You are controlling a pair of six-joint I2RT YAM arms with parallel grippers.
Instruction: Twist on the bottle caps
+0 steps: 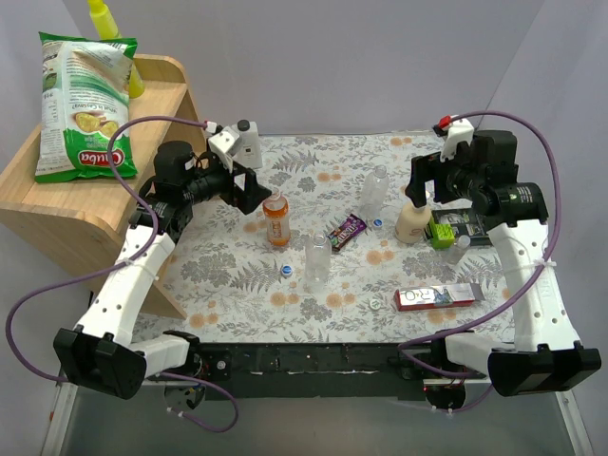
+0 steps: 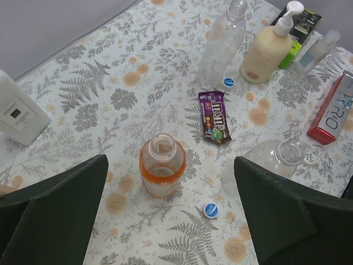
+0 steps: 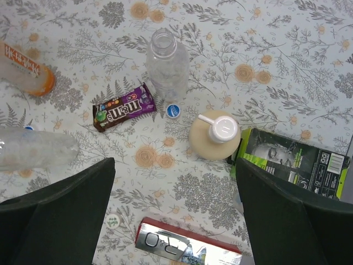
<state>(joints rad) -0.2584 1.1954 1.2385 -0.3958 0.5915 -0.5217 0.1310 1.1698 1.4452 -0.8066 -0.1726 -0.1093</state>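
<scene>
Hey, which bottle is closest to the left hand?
The short orange bottle, standing just in front of the left hand; the two clear bottles are farther away.

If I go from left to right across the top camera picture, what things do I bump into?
chip bag → orange bottle → near clear bottle → candy bar → far clear bottle → cream pump bottle → green-and-black box

Bright, even light; soft shadows; sharp focus.
</scene>
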